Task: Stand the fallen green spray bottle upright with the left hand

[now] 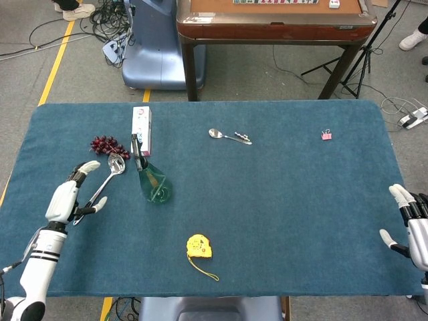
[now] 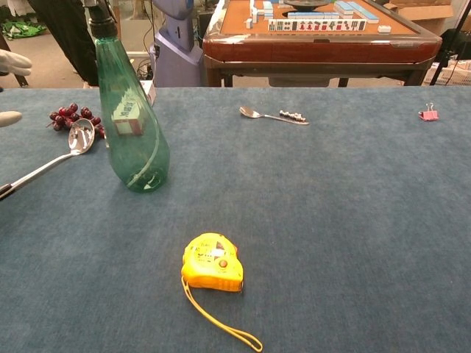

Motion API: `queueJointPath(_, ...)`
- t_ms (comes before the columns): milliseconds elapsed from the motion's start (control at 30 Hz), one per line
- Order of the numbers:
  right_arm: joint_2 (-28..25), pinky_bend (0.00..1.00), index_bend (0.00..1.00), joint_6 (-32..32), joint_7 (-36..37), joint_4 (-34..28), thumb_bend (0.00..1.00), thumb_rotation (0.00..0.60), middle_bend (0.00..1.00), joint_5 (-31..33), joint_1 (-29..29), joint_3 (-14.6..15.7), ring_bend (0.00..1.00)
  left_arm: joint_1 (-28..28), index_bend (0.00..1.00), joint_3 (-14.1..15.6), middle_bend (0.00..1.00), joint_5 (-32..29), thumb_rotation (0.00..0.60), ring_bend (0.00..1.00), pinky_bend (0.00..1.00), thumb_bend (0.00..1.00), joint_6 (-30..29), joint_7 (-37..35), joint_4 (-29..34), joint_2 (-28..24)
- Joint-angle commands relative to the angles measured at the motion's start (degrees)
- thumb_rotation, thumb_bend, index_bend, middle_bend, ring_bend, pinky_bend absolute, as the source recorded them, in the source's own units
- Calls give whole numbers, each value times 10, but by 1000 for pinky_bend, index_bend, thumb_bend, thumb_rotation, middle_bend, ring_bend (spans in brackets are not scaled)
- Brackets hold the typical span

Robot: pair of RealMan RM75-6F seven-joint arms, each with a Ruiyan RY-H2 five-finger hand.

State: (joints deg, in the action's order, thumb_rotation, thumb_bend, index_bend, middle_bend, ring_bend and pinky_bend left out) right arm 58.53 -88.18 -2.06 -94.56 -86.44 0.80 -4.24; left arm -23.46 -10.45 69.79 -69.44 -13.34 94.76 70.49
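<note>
The green spray bottle (image 1: 152,182) stands upright on the blue table cloth, black nozzle on top; in the chest view the green spray bottle (image 2: 131,125) rises at the left with the white carton behind it showing through its clear side. My left hand (image 1: 70,193) hovers well to the bottle's left, fingers spread, holding nothing; only its fingertips (image 2: 10,118) show at the chest view's left edge. My right hand (image 1: 409,221) hovers open at the table's right edge, far from the bottle.
A long metal ladle (image 1: 101,186) lies between my left hand and the bottle. Dark grapes (image 1: 107,144) and a white carton (image 1: 142,127) sit behind it. A yellow tape measure (image 1: 199,247) lies near the front, a spoon (image 1: 227,136) and pink clip (image 1: 326,135) farther back.
</note>
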Motion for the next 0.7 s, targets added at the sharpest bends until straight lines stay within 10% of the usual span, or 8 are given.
queueJointPath(33,-2,166,135,6,1,0,249,600,155,-7,5,3,147,23,148,10,106,-6,600,27,80,356,-27,35,8,-16)
queueJointPath(700,9,166,182,20,40,-6,268,600,189,-67,16,38,147,115,175,80,106,62,600,28,80,375,-140,194,82,-50)
